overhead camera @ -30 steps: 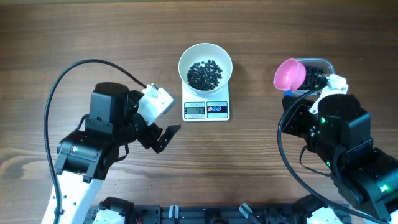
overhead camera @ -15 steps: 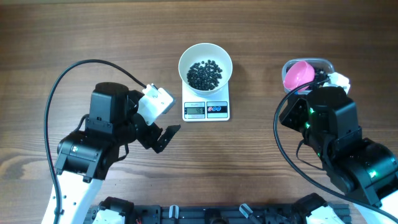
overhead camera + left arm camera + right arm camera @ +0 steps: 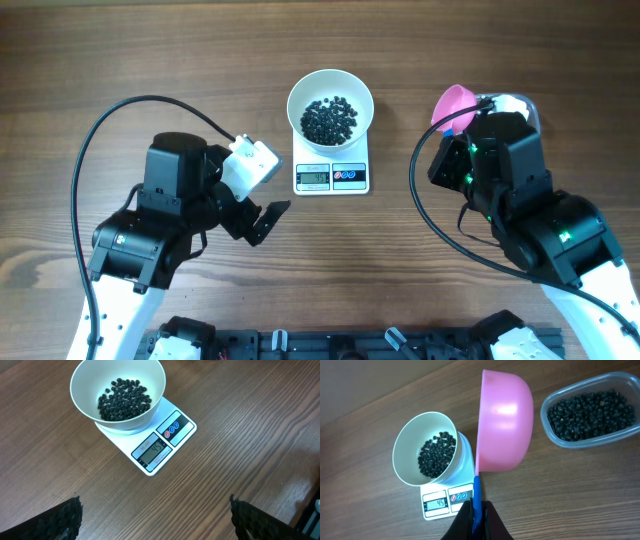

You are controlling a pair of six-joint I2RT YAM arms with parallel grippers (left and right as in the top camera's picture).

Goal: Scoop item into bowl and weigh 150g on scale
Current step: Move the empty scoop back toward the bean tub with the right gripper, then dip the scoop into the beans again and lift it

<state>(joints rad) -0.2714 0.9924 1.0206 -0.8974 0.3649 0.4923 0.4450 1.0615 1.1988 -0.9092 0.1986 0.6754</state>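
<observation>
The white bowl (image 3: 296,100) stands on the white scale (image 3: 332,177) at the table's middle back, with a dark pile of the item (image 3: 329,120) inside. In the right wrist view my right gripper (image 3: 477,510) is shut on the blue handle (image 3: 477,492) of a pink scoop (image 3: 505,422). The scoop is turned on its side, so its inside is hidden. It hangs between the bowl (image 3: 407,457) and a clear tub (image 3: 560,442). My left gripper (image 3: 156,515) is open and holds nothing, high over the wood in front of the scale (image 3: 165,445).
The clear tub holds more of the black item (image 3: 590,412) at the right back; in the overhead view my right arm covers most of it. The left arm's black cable (image 3: 110,120) loops over the table's left side.
My right arm has swung left, carrying the pink scoop from over the tub to a spot between tub and bowl. The left arm has not moved.
</observation>
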